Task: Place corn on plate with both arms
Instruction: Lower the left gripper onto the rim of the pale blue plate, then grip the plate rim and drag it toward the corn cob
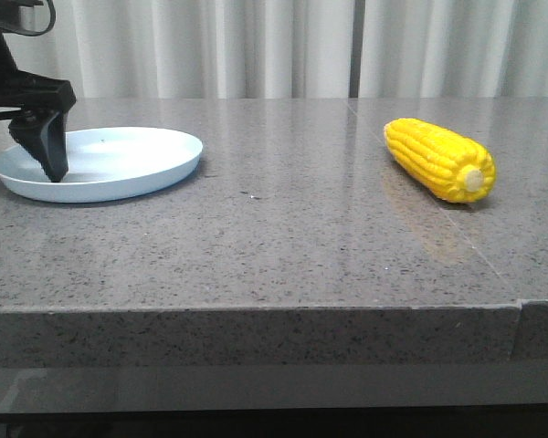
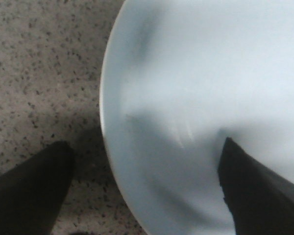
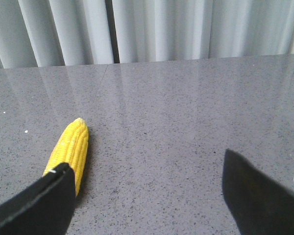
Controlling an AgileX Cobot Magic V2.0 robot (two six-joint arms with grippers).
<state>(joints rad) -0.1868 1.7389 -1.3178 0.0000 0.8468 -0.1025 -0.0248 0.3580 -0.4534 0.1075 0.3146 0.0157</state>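
Observation:
The pale blue-white plate lies at the table's far left. My left gripper is low over the plate's left rim. In the left wrist view the left gripper is open and empty. It straddles the rim of the plate, one finger over the table and one over the plate. The yellow corn lies on the table at the right, cream stub end toward the front. My right gripper is open and empty, high over the table. The corn lies beside one finger, which partly hides it. The right gripper is out of the front view.
The grey speckled stone table has its front edge close to the camera, with a seam at the front right. White curtains hang behind the table's far edge.

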